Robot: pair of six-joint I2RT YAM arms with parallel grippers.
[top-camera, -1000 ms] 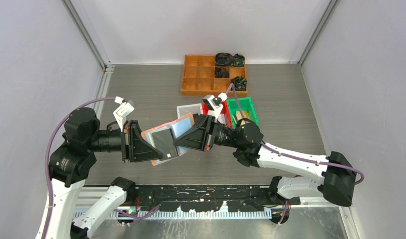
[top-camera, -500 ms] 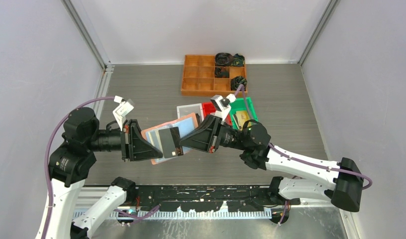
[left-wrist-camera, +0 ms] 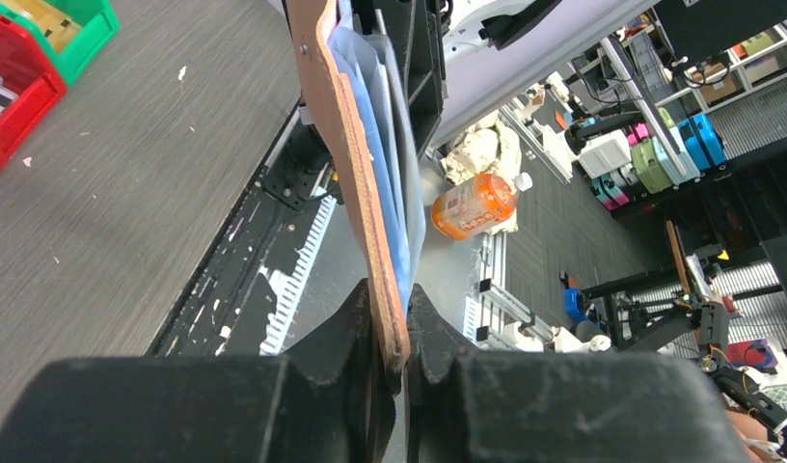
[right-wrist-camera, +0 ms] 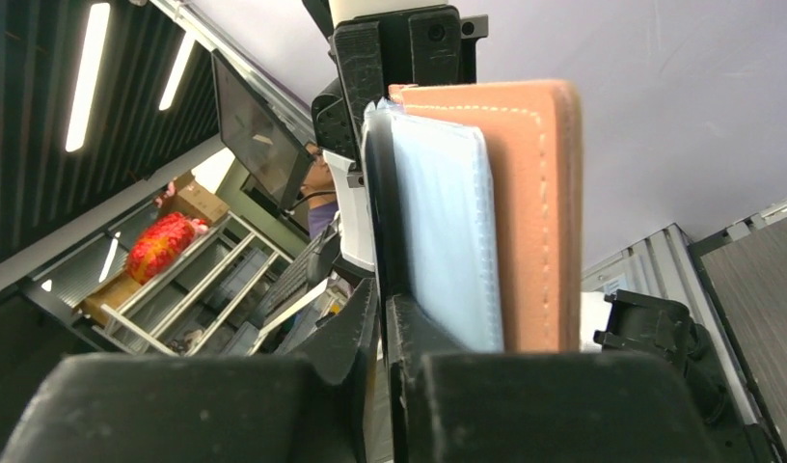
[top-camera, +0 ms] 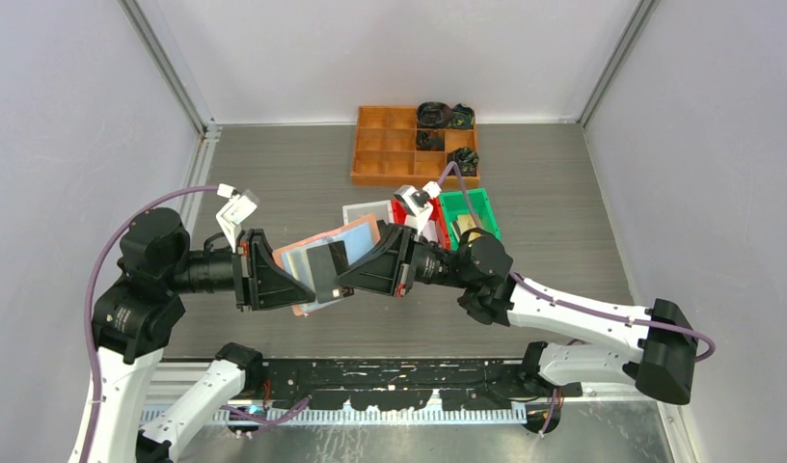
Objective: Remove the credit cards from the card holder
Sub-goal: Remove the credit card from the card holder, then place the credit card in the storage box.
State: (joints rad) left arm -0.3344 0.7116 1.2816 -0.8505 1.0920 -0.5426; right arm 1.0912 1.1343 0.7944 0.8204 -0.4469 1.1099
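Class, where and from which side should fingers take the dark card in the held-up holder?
Its right end, coming from the right, pinching the flat faces: the card is thin, and the left gripper clamps the holder's opposite edge.

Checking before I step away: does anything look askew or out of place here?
One dark card looks partway out of the holder, lying over its blue pockets, while the left claw pinches the holder's edge in mid-air. Nothing looks spilled or damaged.

orange tray (top-camera: 375, 145): 4 black bundles (top-camera: 433, 114) | green bin (top-camera: 484, 199) beside red bin (left-wrist-camera: 18, 96) | white bin (top-camera: 364, 210) near
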